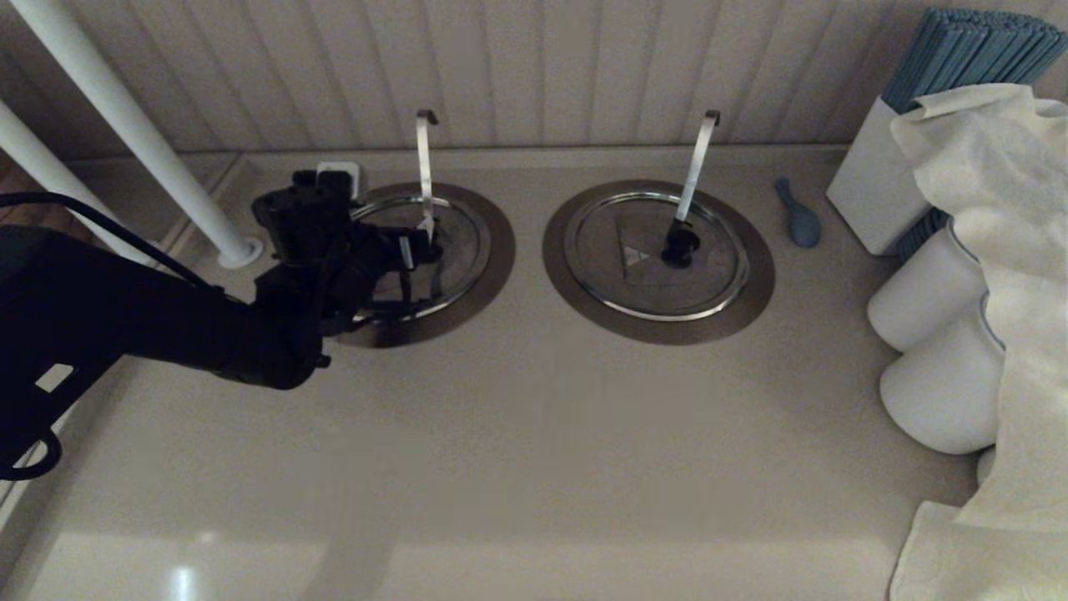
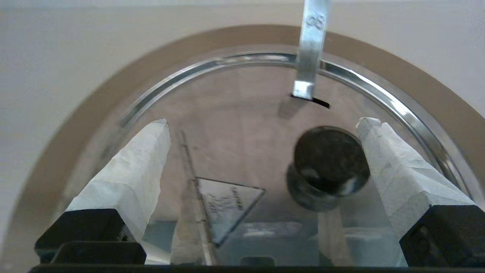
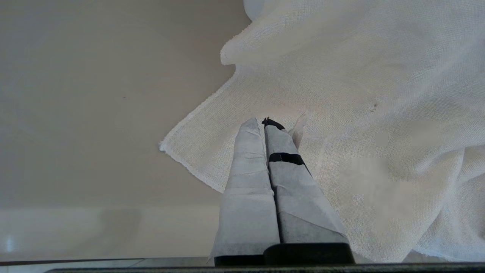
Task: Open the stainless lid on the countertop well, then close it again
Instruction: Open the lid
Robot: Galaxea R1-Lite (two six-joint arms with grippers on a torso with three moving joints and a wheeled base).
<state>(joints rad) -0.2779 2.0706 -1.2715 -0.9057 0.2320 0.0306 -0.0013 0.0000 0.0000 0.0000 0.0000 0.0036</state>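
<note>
The stainless lid (image 1: 464, 242) lies flat over the left countertop well, inside its brownish flange (image 1: 494, 280). A narrow upright hooked ladle handle (image 1: 425, 167) rises through a slot in the lid. My left gripper (image 1: 415, 265) hovers low over the lid, open. In the left wrist view the lid (image 2: 242, 125) fills the space between the taped fingers. The black knob (image 2: 329, 163) sits close beside one fingertip (image 2: 369, 131), ungripped. A pale triangular mark (image 2: 227, 201) lies near the middle. My right gripper (image 3: 262, 122) is shut and empty, parked above a white cloth (image 3: 360, 113).
A twin lid (image 1: 617, 267) with a slanted handle (image 1: 697, 163) lies to the right. Further right are a blue spoon (image 1: 798, 215), a white box of blue sticks (image 1: 876, 196), white jars (image 1: 930, 292) and a draped cloth (image 1: 1001, 209). White poles (image 1: 125, 125) stand at the left.
</note>
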